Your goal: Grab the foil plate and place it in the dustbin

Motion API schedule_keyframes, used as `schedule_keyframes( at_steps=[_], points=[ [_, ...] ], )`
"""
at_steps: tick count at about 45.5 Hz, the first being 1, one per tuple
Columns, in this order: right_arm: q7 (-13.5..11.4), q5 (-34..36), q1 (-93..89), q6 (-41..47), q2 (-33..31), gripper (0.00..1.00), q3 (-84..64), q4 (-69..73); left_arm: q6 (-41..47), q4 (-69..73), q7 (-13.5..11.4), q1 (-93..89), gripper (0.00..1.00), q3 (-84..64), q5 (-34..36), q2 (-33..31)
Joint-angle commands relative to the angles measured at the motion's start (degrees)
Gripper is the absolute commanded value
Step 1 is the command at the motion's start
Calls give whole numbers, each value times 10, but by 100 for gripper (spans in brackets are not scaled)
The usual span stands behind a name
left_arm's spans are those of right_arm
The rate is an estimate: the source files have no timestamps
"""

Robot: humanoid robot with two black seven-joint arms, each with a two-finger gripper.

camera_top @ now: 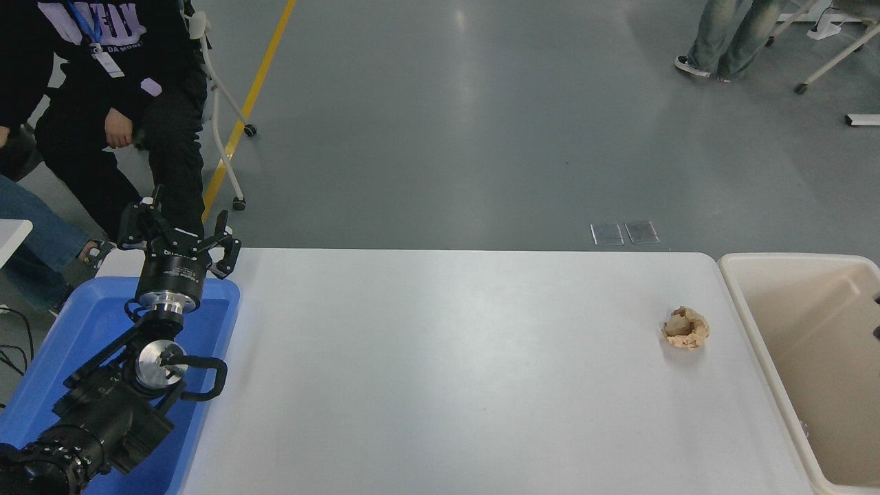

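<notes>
**A:** Where is the plate?

**B:** It is not in view, so I cannot tell where it lies. The bin (790, 258) fills the lower right of the frame, just beside the desk's (447, 371) right end and cut off by the right and bottom edges. Only its beige inner walls and floor show.

**A:** And the right hand?

**B:** Only a dark sliver of the right hand (877, 334) pokes in at the right edge, over the bin. I cannot tell whether it is wide, narrow or holding anything.

**A:** The left one?

**B:** The left arm is parked at the lower left, lying over the blue tub (82, 309). The left hand (180, 230) points toward the top of the frame, above the tub's far rim. Its fingers are spread wide and hold nothing.

**A:** What is on the desk?

**B:** A small tan paper lump (685, 328) sits at the right of the desk, near the bin's left rim but apart from it.

**A:** Beyond the desk?

**B:** Grey floor, with a yellow line (254, 89) running down from the top toward the left hand. A person in dark clothes (117, 82) sits at the upper left, beside a white wheeled chair frame (223, 130). Another person's legs (722, 34) stand at the upper right. Two small grey floor plates (624, 232) lie just past the desk's far edge.
</notes>
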Motion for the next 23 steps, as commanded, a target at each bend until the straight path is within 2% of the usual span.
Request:
schedule_keyframes(
  at_steps=[1,7,12,23],
  points=[
    [-1,4,197,5,-39,100,-149,227,0,0,-1,0,99,0,0,0],
    [-1,5,294,24,-17,100,-227,326,0,0,0,-1,99,0,0,0],
    [-1,5,345,82,0,100,-242,363,0,0,0,-1,99,0,0,0],
    [1,9,455,361,68,100,-245,371,0,0,-1,0,99,0,0,0]
  ],
)
